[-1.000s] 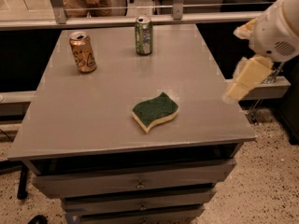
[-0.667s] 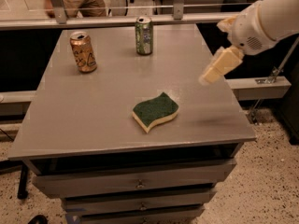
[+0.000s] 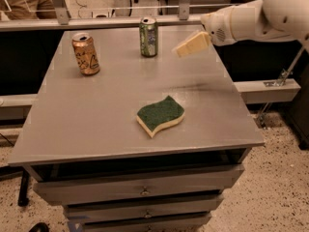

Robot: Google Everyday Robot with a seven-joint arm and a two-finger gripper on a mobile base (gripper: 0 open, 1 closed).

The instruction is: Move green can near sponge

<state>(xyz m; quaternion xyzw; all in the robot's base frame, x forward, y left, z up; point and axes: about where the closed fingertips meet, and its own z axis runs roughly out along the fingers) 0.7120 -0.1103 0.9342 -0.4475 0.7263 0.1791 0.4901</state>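
The green can (image 3: 148, 36) could be tipped if struck sideways by the gripper (image 3: 192, 44), held just right of it, whose width cannot be told.

The arm (image 3: 263, 16) was smooth glossy white, built of fat rounded housings tapering to the wrist. The claw (image 3: 181, 49) was cream-yellow, wedge-shaped, over the far right of the tabletop (image 3: 96, 115).

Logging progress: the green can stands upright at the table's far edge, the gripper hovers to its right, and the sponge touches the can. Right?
Not quite. The camera view shows the sponge lying apart from the green can, nearer the front edge of the table. The rest holds: the can stands upright at the far edge, and the gripper hovers to its right.
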